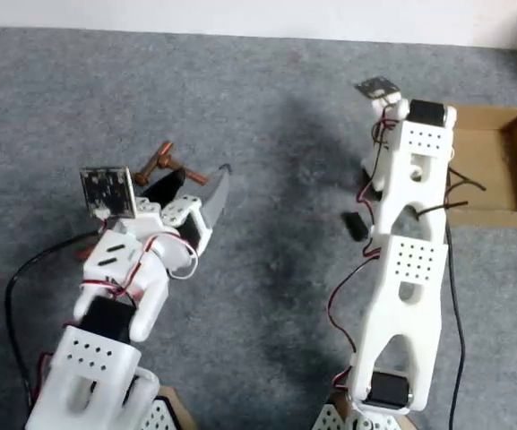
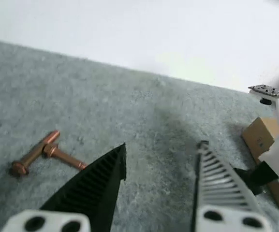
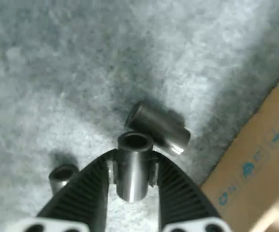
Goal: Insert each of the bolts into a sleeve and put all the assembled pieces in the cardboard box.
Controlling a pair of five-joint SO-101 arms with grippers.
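One dark sleeve stands upright, pinched between the fingers of the right claw over the grey desk. A second sleeve lies on its side just beyond it, and a third sleeve stands on end near the claw. The cardboard box sits close beside them. Across the desk, two copper bolts lie touching in a loose T. The left claw hangs near them, partly open.
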